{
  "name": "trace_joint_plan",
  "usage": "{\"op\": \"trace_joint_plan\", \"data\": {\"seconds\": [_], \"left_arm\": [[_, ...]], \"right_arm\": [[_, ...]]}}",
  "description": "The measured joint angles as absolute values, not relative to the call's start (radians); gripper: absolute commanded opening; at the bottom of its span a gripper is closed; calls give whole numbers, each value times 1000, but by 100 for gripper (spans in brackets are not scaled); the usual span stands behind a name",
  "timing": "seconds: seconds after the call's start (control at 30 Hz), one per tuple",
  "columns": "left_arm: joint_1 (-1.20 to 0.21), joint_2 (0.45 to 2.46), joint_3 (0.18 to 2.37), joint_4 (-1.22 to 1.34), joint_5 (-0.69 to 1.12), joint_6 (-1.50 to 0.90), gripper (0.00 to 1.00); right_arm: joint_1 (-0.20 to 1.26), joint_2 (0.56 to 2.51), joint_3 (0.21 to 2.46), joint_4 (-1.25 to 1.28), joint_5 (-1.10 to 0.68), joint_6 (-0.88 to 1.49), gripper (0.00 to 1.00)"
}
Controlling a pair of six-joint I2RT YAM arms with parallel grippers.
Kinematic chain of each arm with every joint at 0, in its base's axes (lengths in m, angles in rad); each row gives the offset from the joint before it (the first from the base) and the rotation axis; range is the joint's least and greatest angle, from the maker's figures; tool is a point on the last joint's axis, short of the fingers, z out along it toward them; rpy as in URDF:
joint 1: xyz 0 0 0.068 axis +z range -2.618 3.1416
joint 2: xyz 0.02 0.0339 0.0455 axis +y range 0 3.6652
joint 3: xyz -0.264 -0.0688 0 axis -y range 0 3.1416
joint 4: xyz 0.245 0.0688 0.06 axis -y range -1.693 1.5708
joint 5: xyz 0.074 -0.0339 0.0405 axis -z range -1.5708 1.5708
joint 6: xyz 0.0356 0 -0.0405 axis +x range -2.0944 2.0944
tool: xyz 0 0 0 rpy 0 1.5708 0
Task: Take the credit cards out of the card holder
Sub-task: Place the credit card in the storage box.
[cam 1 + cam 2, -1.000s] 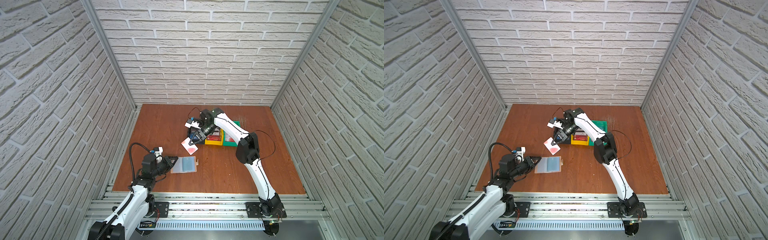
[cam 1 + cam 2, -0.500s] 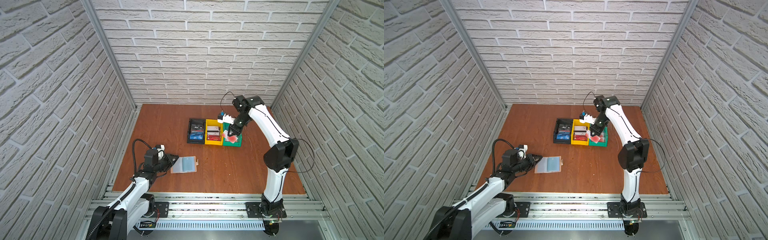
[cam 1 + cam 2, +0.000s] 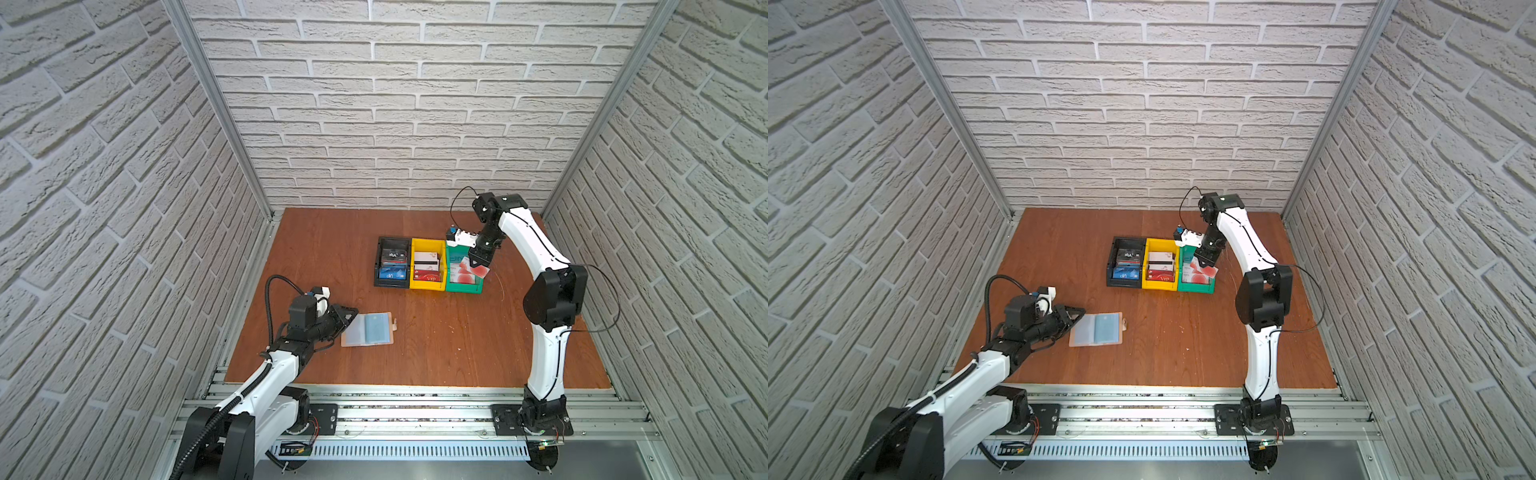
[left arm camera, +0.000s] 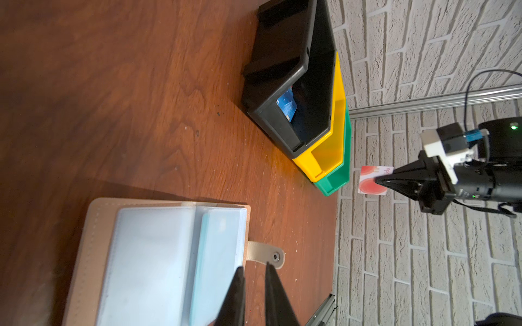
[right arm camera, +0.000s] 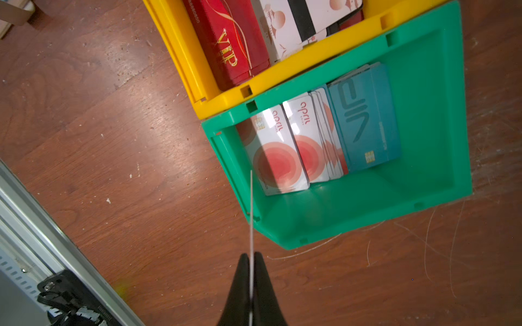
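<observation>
**Camera Placement**

Both top views look down from high at the front, facing the white brick back wall (image 3: 395,124), and share almost the whole brown wooden counter (image 3: 415,361). The left wrist view skims low over the tan leather-like card holder (image 4: 158,262). The right wrist view looks closely down into the green plastic bin (image 5: 367,206), which the left wrist view also shows.
</observation>
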State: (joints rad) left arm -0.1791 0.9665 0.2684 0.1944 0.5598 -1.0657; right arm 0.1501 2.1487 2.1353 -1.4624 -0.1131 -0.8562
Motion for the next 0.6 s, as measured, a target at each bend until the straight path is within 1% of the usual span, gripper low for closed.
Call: {"op": "trace_joint_plan", "data": {"seconds": [0.13, 0.6], "left_arm": [[-179, 943, 268, 192, 558, -1066, 16], [-179, 940, 268, 183, 557, -1065, 16]], "right_arm": [[154, 2217, 2175, -1456, -106, -878, 5], [168, 2272, 2196, -1438, -100, -909, 5]]}}
